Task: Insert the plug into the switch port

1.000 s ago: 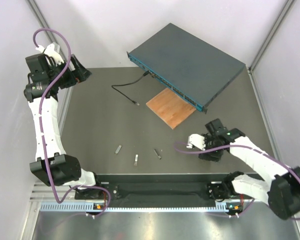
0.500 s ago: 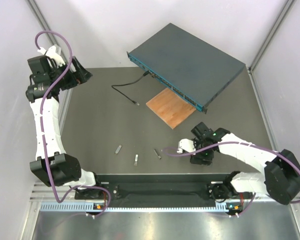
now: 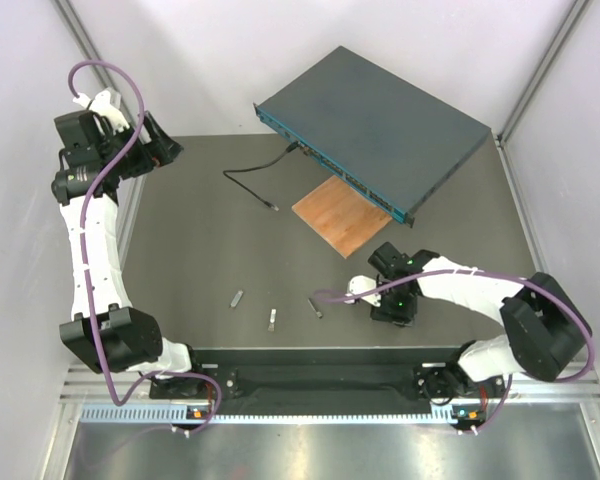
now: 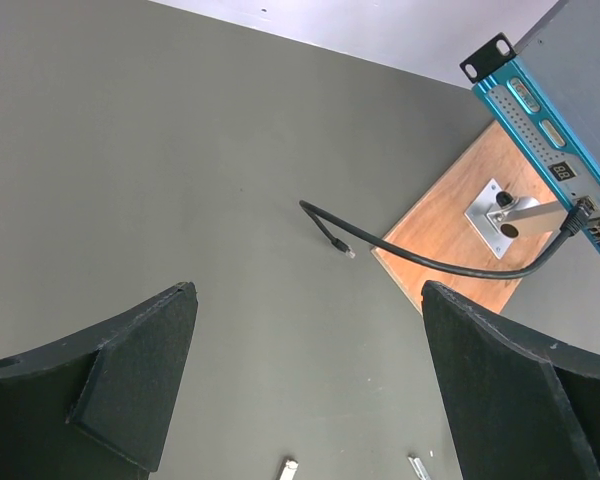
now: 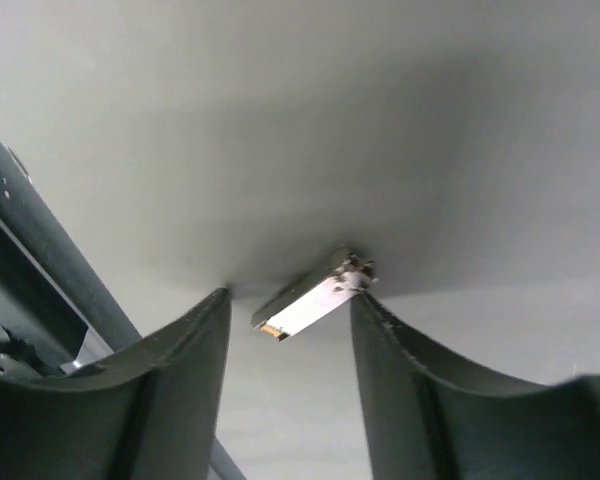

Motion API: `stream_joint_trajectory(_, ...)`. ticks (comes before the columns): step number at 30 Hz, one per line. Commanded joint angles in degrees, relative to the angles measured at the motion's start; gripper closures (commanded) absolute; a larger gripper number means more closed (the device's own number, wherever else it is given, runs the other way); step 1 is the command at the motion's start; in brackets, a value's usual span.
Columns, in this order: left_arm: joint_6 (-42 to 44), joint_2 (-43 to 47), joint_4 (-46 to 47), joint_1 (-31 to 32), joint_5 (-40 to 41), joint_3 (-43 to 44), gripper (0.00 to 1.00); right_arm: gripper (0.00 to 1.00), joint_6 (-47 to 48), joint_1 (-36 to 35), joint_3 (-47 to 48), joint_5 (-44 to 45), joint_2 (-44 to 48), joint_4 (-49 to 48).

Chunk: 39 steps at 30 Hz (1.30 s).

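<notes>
Switch (image 3: 375,130): a flat dark blue-grey box, teal front face turned toward the arm bases.

Plug (image 5: 310,300): a small metallic piece lying on the desk (image 3: 200,250), well apart from the switch and out in front of its teal face. It is in no port.

Right gripper (image 5: 289,295): down at desk level, well in front of the switch. Its jaws are parted, with one finger on each side of the plug. A sliver of desk shows between the plug and one finger. Contact with the other finger cannot be determined.

Left gripper (image 4: 308,290): raised, well off the switch's left end, jaws spread wide, nothing between them.

Wooden board (image 3: 342,215): flat on the desk, tucked partly beneath the switch's front edge.

Black cable (image 3: 250,180): one end seated in the switch's front face. The rest curves away from the switch to a free end on the desk.

Three further small metal pieces (image 3: 237,298) (image 3: 271,319): in a row with the plug, farther from the switch than it is.
</notes>
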<state>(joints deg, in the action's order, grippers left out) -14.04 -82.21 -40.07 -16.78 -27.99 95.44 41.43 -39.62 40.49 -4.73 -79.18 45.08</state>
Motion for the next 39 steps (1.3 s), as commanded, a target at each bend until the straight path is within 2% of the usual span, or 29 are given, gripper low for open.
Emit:
stream_joint_trajectory(1, 0.0, 1.9, 3.5, 0.0, 0.3, -0.6, 0.01, 0.53, -1.8, -2.0, 2.3, -1.3, -1.4, -2.7)
stream_joint_trajectory(4, -0.2, 1.6, 3.9, 0.0, 0.3, -0.8, 0.01, 0.59, -2.6, -3.3, 2.2, -0.6, -2.3, -4.1)
stream_joint_trajectory(10, -0.4, 2.2, 5.4, 0.0, -1.2, -2.5, 0.01, 0.82, -4.0, -5.5, 2.6, 0.5, -3.2, -6.1)
stream_joint_trajectory(13, -1.5, 4.9, 8.9, -0.1, -2.9, -5.2, 0.01, 1.0, -5.8, -7.7, 3.8, 0.3, -2.7, -6.1)
stream_joint_trajectory(19, -6.7, 12.2, 16.4, -0.4, -10.4, -15.8, 0.01, 1.0, -9.3, -9.9, 12.3, -5.2, 0.0, -4.7)
stream_joint_trajectory(24, -11.3, 17.2, 21.8, -2.8, -16.5, -20.5, 0.01, 1.0, -11.8, -10.0, 28.9, -14.6, -1.6, 0.3)
stream_joint_trajectory(27, -15.1, 21.4, 31.2, -4.1, -23.0, -27.4, 0.01, 1.0, -13.2, -10.0, 38.5, -21.7, -4.0, 4.8)
stream_joint_trajectory(30, -13.0, 25.7, 33.0, -4.3, -25.8, -30.6, 0.02, 1.0, -15.3, -10.0, 45.6, -28.1, -6.6, 5.8)
stream_joint_trajectory(31, -7.5, 26.4, 31.4, -4.4, -27.2, -30.6, 0.03, 1.0, -15.7, -10.0, 47.3, -29.5, -7.3, 6.7)
stream_joint_trajectory(32, -4.2, 27.2, 24.2, -4.4, -29.3, -29.9, 0.04, 1.0, -15.9, -10.0, 50.4, -31.0, -8.1, 7.2)
stream_joint_trajectory(34, 6.0, 27.8, 16.9, -4.4, -31.8, -28.1, 0.08, 1.0, -16.3, -10.0, 54.1, -35.2, -10.2, 8.5)
stream_joint_trajectory(35, 9.9, 28.7, 10.8, -4.4, -35.9, -27.7, 0.09, 1.0, -16.5, -10.0, 55.0, -37.8, -10.8, 8.9)
stream_joint_trajectory(38, 37.9, 31.0, -4.7, -4.4, -47.2, -25.8, 0.09, 1.0, -17.2, -10.0, 57.1, -42.2, -12.8, 9.4)
stream_joint_trajectory(39, 58.0, 31.4, -21.2, -3.9, -47.9, -23.7, 0.09, 1.0, -17.2, -10.0, 57.2, -43.2, -13.6, 9.7)
